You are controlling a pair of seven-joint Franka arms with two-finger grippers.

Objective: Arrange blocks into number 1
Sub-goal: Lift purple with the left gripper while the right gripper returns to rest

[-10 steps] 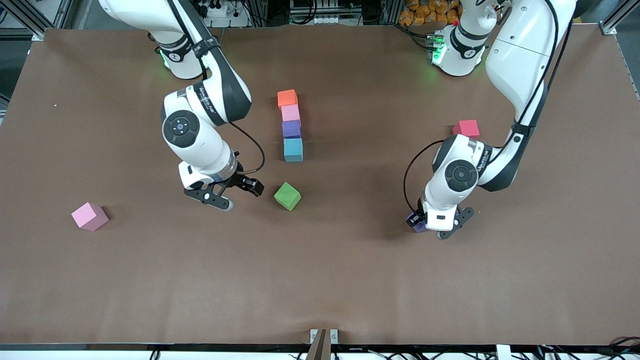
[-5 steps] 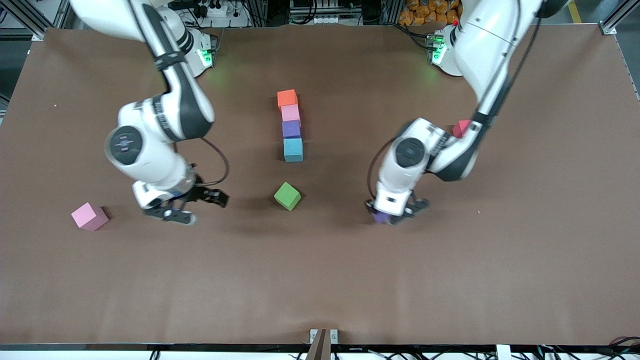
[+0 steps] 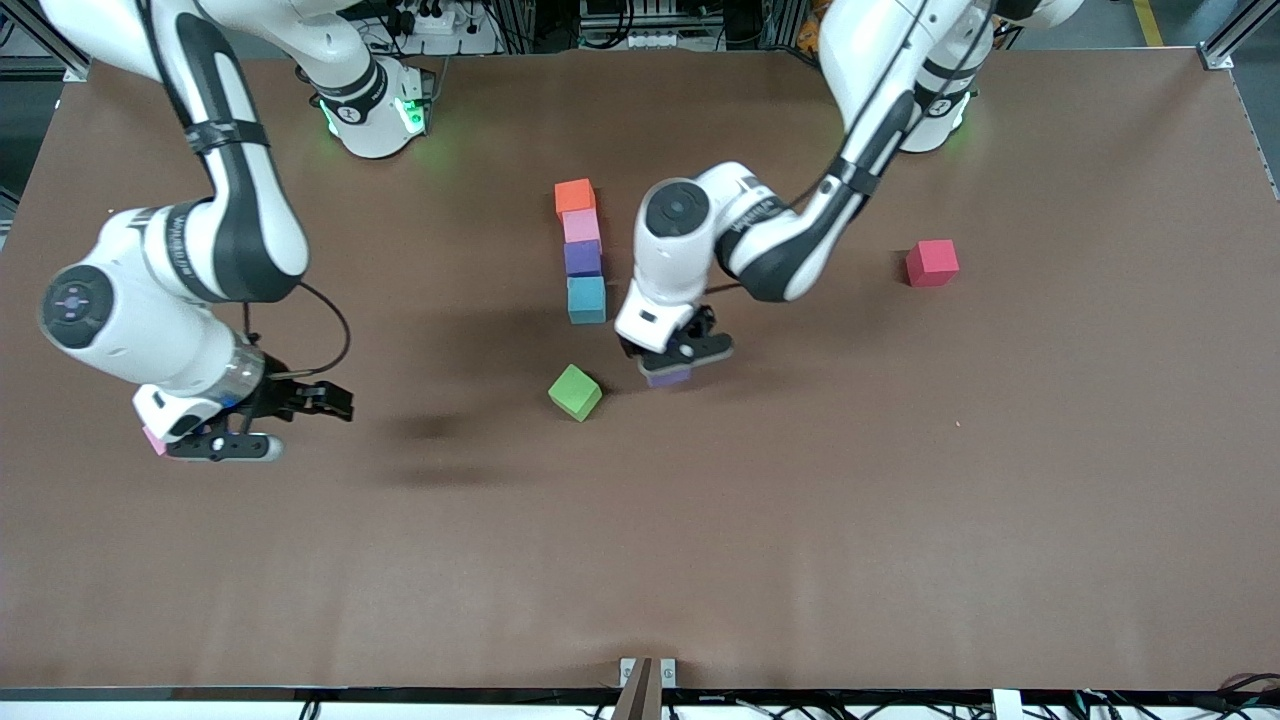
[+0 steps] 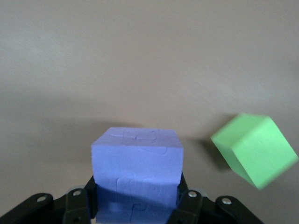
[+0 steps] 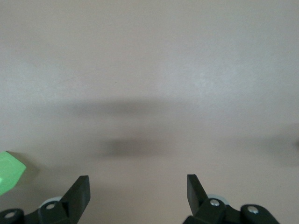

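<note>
Orange, pink, purple and light blue blocks form a straight column mid-table. A green block lies tilted, nearer the camera than the column. My left gripper is shut on the second purple block, low over the table beside the green block. A red block sits toward the left arm's end. My right gripper hangs open and empty toward the right arm's end. Only a sliver of the second pink block shows under its hand.
The brown table is bare nearer the camera. A sliver of the green block shows at the edge of the right wrist view. A small bracket sits at the table's front edge.
The left gripper carried the purple block from the left arm's end to beside the green block. The right gripper moved from near the green block out over the loose pink block.
</note>
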